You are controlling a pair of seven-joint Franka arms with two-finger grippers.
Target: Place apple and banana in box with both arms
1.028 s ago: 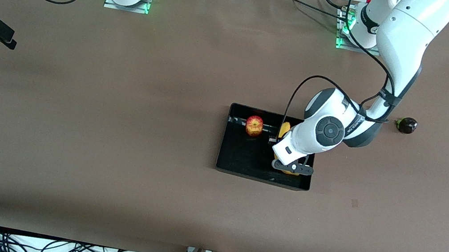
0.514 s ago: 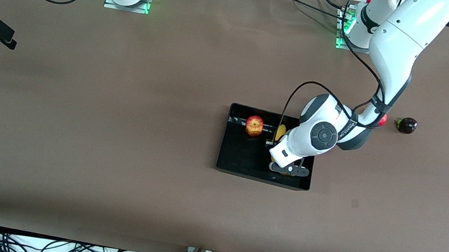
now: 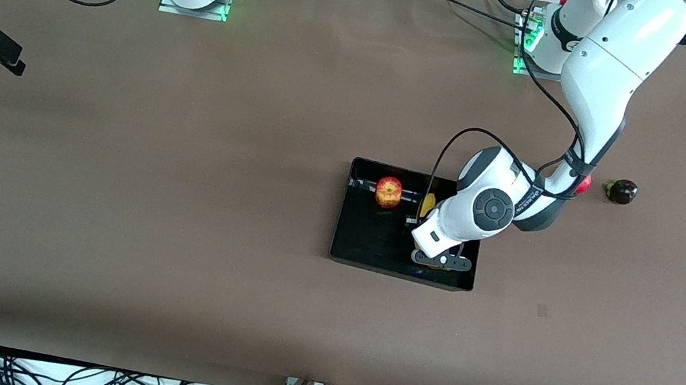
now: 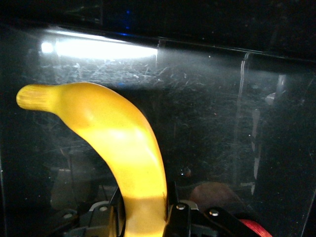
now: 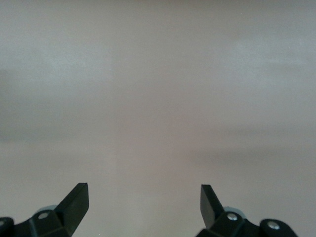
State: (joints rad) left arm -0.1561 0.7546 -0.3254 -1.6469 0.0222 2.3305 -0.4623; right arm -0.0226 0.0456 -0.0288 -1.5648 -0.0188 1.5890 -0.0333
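I see left gripper (image 3: 441, 260) low in the black box (image 3: 369, 245), clamped on the banana (image 4: 123, 148). Apple (image 3: 388, 192) sits farther back in the box. Right gripper (image 5: 143, 202) spread wide, waiting over bare table (image 3: 172, 227).

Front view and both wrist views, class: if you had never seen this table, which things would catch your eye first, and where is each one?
The left gripper is shut on the yellow banana, down inside the black box near the table's middle. The red-and-yellow apple already lies in that box, in the part farther from the front camera. The right gripper waits open over bare table at the right arm's end, and a small dark fruit lies on the table toward the left arm's end.
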